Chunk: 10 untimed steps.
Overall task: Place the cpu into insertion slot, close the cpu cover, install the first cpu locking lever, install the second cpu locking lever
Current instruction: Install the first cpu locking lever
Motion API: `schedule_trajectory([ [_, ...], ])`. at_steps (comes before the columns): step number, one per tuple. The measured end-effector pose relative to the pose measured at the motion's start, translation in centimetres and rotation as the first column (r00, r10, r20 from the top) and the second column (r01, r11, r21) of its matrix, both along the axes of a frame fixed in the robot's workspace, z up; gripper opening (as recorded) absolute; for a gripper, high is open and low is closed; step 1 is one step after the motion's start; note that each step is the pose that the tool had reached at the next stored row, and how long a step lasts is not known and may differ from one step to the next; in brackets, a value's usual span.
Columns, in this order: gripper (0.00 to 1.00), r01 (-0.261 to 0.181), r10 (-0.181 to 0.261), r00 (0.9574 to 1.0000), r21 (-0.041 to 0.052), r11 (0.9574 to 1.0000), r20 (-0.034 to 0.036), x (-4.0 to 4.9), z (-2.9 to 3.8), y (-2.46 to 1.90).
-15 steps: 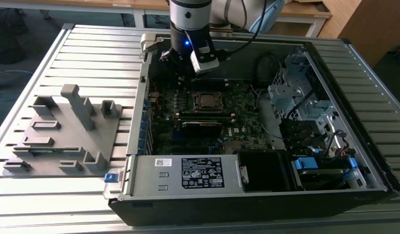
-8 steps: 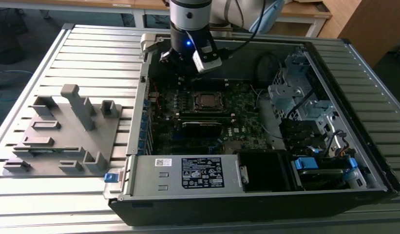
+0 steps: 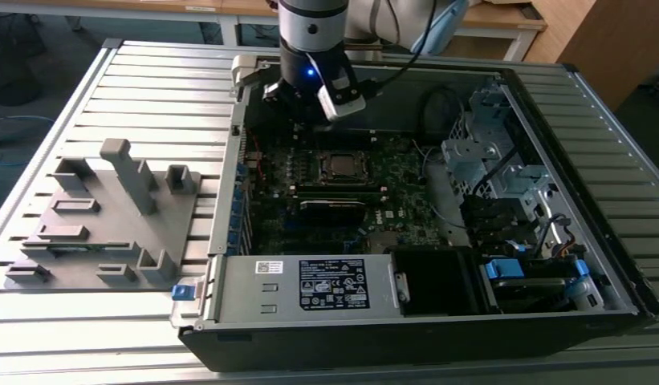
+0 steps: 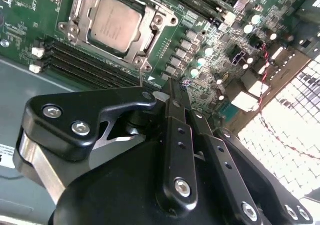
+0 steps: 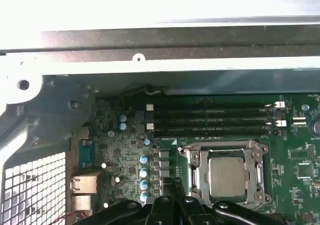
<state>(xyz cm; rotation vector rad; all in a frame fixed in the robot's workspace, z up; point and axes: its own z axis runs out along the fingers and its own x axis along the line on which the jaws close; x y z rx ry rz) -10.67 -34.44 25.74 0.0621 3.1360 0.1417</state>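
Cpu [image 4: 116,25] sits seated in the insertion slot [image 4: 145,37] on the motherboard [image 4: 210,30], a little beyond the tips of the fingers [image 4: 175,130] and apart from them. The cpu cover [image 4: 77,12] seems to lie flat around it, so the first two steps look done. A thin locking lever [image 4: 141,77] rises at the socket corner nearest the fingers; I cannot tell whether either lever is latched. The fingers look pressed together, holding nothing, inside the open computer case [image 3: 565,265].
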Motion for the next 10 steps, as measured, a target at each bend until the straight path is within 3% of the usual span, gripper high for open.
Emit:
schedule_trajectory([
  [1,0.1,-0.002,0.002,1.0,0.0046,1.0,-0.0001,-0.11,-0.02,-0.01],
  [3,0.1,-0.007,0.007,1.0,0.0229,0.9997,0.0,-0.29,-0.07,-0.01],
  [6,0.1,-0.011,0.011,0.9999,0.0722,0.9973,0.0003,-0.41,-0.09,-0.02],
  [9,0.1,-0.014,0.014,0.9999,0.1257,0.992,0.0011,-0.43,-0.11,-0.03],
  [10,0.1,-0.014,0.014,0.9999,0.1375,0.9904,0.0013,-0.43,-0.11,-0.04],
])
